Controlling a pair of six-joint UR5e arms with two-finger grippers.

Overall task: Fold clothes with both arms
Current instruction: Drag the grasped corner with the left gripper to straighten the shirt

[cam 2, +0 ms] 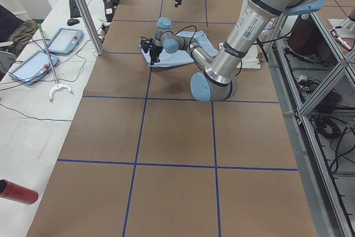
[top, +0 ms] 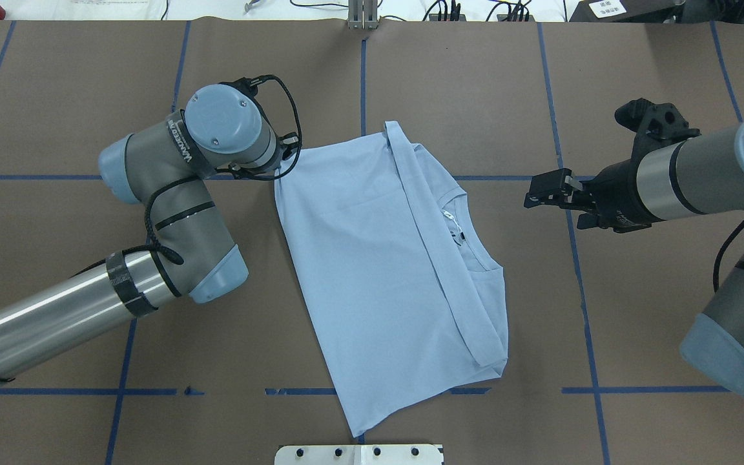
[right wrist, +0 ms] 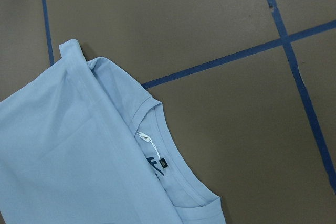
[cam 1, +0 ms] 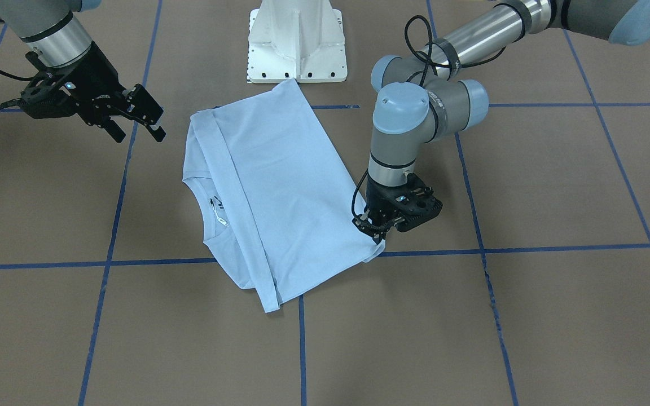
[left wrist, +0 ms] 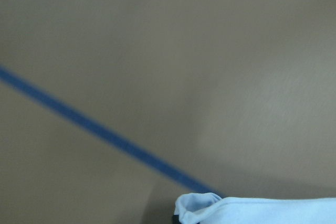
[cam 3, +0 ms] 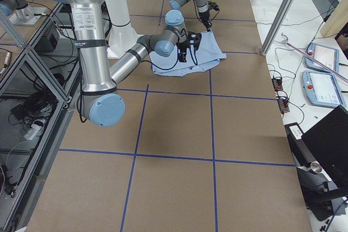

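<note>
Shirt (cam 1: 280, 186) lies half-folded mid-surface (cam 1: 556, 180). Left gripper (cam 1: 378, 231) jaws pinch its corner. Right gripper (cam 1: 139, 135) jaws spread, clear of the cloth. Keep low and drag the corner to turn the shirt straight.

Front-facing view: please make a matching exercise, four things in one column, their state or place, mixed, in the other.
1. left pincer
2. right pincer
3. T-shirt
4. tape lines

a. blue, crossing the table
b. open, clear of the cloth
c. low, at a cloth corner
d. folded, collar showing

Pairs: 1-c, 2-b, 3-d, 4-a
</note>
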